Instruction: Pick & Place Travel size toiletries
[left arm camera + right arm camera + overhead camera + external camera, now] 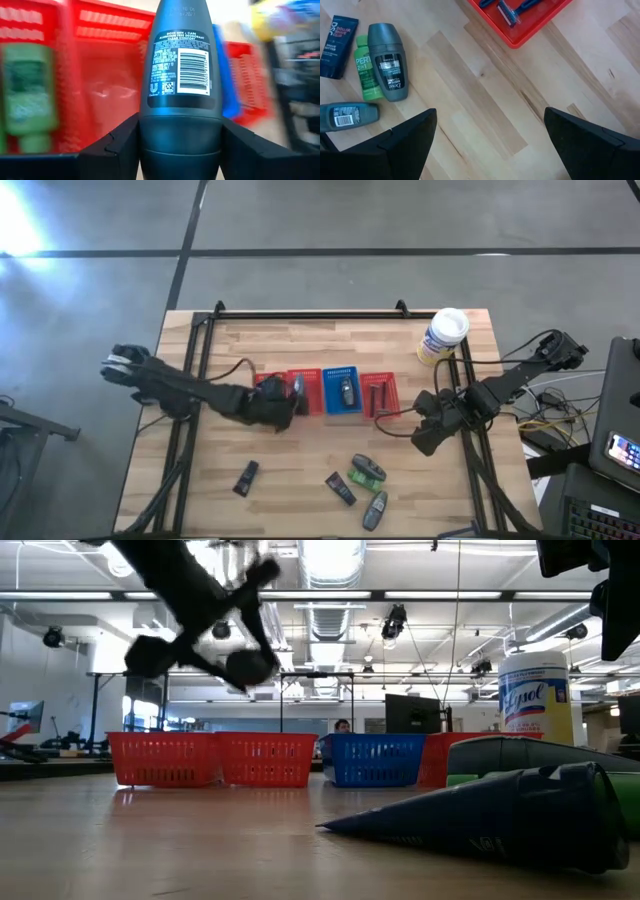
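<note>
Pale butcher-block planks make up the counter (pixel 300 500), and its near edge carries the loose toiletries: a small black tube (pixel 246 477) alone on the left, then a cluster to the right made of another black tube (pixel 340 488), a green tube (pixel 363 477) and two grey oval bottles (pixel 368 467) (pixel 374 510) lying flat.

Farther in, the left end effector (pixel 285 402) is clamped on a grey deodorant bottle (pixel 180 90), held upright between its dark fingers (pixel 117 145) above the second red basket from the left, while a green tube (pixel 27 95) shows in the left one. The step in hand looks like the carry-and-drop of this bottle. The next move probably calls for settling over the right compartment, lowering a little and spreading the fingers so the bottle falls clear of the rim; which basket is meant I cannot tell.

Beside the left red basket stand a second red basket (pixel 308 392), a blue basket (pixel 343 392) with a grey bottle inside, and a far red basket (pixel 380 392) holding razors (pixel 512 11). The right end effector (pixel 428 435) waits near the counter's right edge, fingers wide apart and empty.

At the back corner stands a white canister (pixel 443 336). Beyond lies grey concrete floor, and the low view shows a workshop hall with ceiling lights.
</note>
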Tool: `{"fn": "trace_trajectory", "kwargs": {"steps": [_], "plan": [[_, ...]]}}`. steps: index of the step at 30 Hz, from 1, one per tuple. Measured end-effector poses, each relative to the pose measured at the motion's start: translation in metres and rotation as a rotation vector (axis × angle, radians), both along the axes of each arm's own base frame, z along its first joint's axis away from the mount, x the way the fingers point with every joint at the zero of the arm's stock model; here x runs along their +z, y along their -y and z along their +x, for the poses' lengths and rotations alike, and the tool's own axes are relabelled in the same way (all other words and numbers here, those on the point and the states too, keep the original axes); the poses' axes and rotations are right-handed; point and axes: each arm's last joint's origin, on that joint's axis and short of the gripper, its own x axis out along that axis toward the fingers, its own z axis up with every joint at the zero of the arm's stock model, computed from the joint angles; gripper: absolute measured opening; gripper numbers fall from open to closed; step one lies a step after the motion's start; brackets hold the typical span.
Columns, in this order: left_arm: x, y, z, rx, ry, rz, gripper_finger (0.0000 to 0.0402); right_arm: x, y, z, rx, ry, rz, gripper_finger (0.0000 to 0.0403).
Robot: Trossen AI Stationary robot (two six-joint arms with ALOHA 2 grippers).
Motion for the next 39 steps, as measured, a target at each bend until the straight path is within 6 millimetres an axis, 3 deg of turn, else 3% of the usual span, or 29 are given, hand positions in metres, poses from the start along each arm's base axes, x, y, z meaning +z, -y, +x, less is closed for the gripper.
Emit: {"fn": "trace_trajectory", "kwargs": {"steps": [5,10,17,22,27,31,36,39], "plan": [[-0.015,-0.026,0.014,0.034,-0.080,-0.004,0.0209,0.000,0.000,0.000,0.000,0.002,0.000,0.0366],[-0.021,-0.040,0.028,0.029,-0.122,0.009,0.0210,0.000,0.000,0.000,-0.004,0.003,0.002,0.0366],[-0.033,-0.040,0.040,-0.024,-0.171,-0.044,0.0294,0.000,0.000,0.000,-0.004,0.003,0.001,0.0366],[-0.031,-0.038,0.040,-0.065,-0.173,-0.068,0.0320,0.000,0.000,0.000,-0.004,0.003,0.001,0.0366],[0.011,-0.022,0.027,-0.300,-0.128,0.036,0.0318,0.000,0.000,0.000,-0.003,0.003,0.001,0.0366],[0.039,0.002,-0.004,-0.486,-0.280,-0.008,0.0317,0.000,0.000,0.000,-0.001,0.002,0.000,0.0366],[0.039,0.035,-0.045,-0.585,-0.584,-0.090,0.0318,0.000,0.000,0.000,0.000,0.001,0.000,0.0366],[0.031,0.055,-0.057,-0.610,-0.669,-0.143,0.0318,0.000,0.000,0.000,0.000,0.001,0.000,0.0366]]}}
